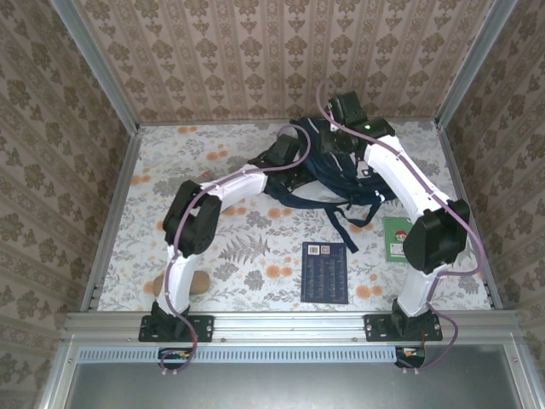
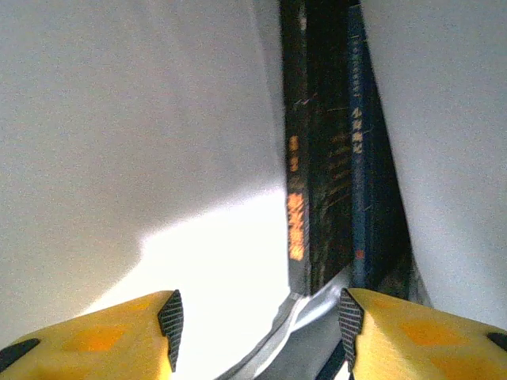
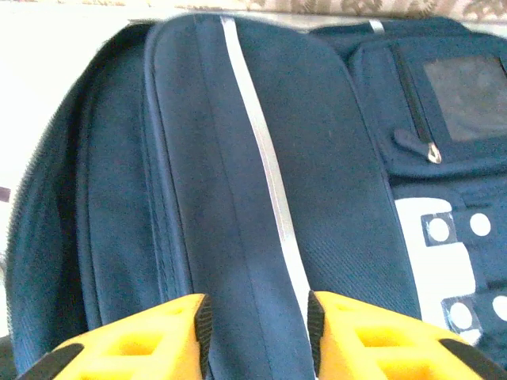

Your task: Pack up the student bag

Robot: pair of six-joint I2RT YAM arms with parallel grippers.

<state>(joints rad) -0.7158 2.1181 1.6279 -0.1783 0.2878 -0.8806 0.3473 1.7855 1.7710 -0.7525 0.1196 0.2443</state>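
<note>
Navy student bag (image 1: pixel 341 176) far-centre, straps (image 1: pixel 345 213) pointing nearward, long axis maybe left-right.
Floral table (image 1: pixel 255 153), wallpapered walls (image 1: pixel 255 60); left gripper (image 2: pixel 257 317), right gripper (image 3: pixel 257 324): 2 fingers apart each.

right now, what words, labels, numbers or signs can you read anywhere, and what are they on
No text reads clearly enough to quote.
On the navy booklet: two square labels and rows of print, too small.
On the green card: a small picture, any words too small.
On the dark book spine: orange characters, blurred.
On the blue book spine: pale characters, blurred.
On the student bag: white stripe and dotted white patch, no words seen.
</note>
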